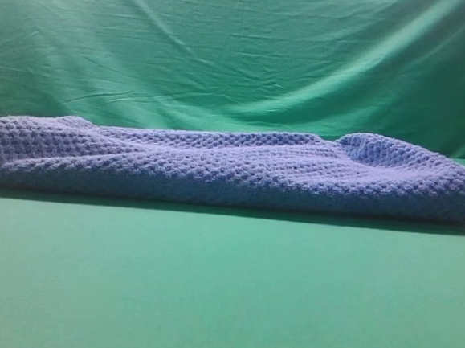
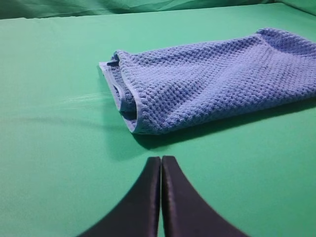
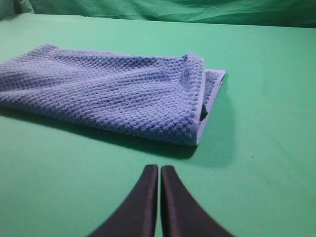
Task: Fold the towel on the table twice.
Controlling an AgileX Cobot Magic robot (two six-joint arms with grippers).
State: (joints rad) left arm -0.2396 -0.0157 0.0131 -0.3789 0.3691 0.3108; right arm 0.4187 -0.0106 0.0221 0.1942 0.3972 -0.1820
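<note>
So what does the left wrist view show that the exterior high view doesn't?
Only the left wrist view shows the left gripper, shut and apart from the towel, and the towel's layered hemmed end, so it is already folded at least once. Only the exterior high view shows the towel's full length from the side. Both show the towel lying on the table.

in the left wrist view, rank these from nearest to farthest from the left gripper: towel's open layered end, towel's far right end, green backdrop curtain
1. The open layered end of the towel, just ahead of the left gripper and slightly left; the jaws are shut and clear of it.
2. The far right end of the towel, at the upper right.
3. The backdrop curtain, along the top edge beyond the table.
</note>
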